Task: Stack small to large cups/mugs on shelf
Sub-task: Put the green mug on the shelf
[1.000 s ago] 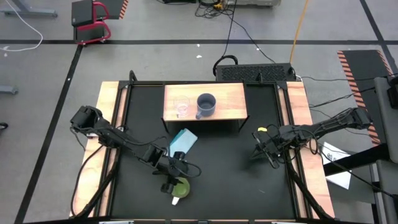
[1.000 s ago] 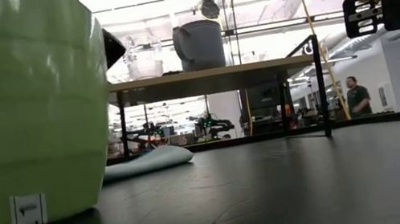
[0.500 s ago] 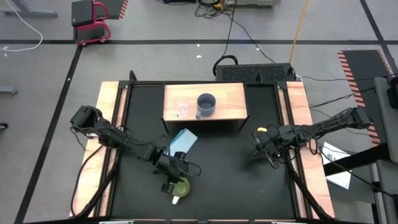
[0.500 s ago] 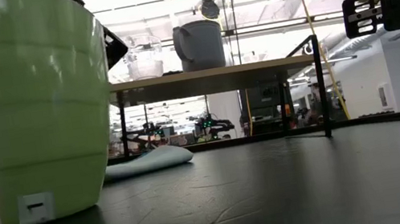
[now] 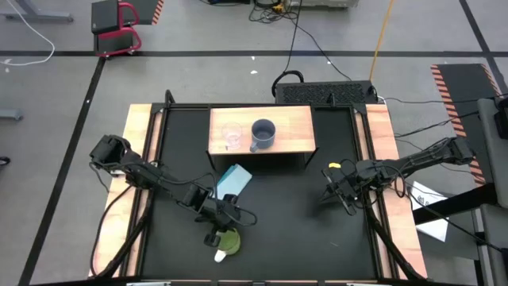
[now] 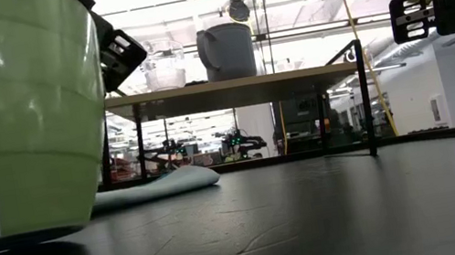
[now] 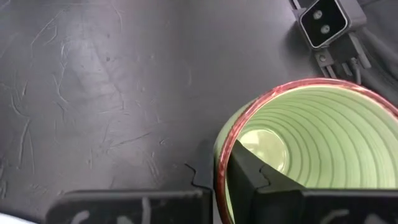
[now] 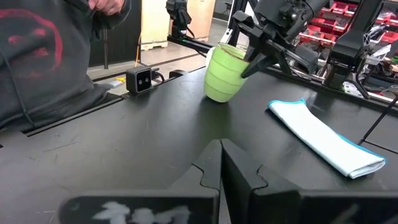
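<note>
Black table top (image 5: 294,230) with the light-wood shelf (image 5: 294,127) at 12 o'clock, bearing the clear glass cup (image 5: 231,137) and grey-blue mug (image 5: 263,133). At 7 o'clock, the left gripper (image 5: 223,228) pinches the lime-green mug (image 5: 228,240) by its rim. Right gripper (image 5: 340,193), at 3 o'clock, fingers together.

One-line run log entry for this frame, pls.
left gripper: shut on lime-green ribbed mug rim, mug tilted | right gripper: shut, idle | clear glass cup, grey-blue mug: on light-wood shelf
</note>
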`<state>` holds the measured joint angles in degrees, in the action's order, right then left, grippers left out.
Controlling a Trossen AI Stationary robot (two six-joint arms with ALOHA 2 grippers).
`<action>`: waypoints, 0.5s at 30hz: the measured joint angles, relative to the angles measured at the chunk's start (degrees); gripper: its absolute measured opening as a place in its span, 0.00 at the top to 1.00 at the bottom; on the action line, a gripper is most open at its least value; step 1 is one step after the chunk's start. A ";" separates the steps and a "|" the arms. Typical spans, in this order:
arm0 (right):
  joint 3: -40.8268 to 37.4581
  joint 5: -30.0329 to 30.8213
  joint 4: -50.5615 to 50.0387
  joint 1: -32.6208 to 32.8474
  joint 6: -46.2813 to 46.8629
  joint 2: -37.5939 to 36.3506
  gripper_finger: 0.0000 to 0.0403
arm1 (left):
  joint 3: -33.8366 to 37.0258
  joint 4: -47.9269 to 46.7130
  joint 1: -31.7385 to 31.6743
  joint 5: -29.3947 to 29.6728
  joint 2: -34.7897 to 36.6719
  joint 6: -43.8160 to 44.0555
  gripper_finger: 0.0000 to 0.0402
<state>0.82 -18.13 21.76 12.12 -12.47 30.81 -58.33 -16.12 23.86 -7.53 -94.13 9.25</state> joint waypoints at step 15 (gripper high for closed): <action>0.00 0.00 -0.17 0.00 0.08 0.02 1.00 | -10.46 -12.64 -1.84 -1.31 1.54 -10.30 0.95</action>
<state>0.82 -18.13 21.58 12.12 -12.39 30.83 -68.79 -28.76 22.01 -8.84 -92.59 -1.05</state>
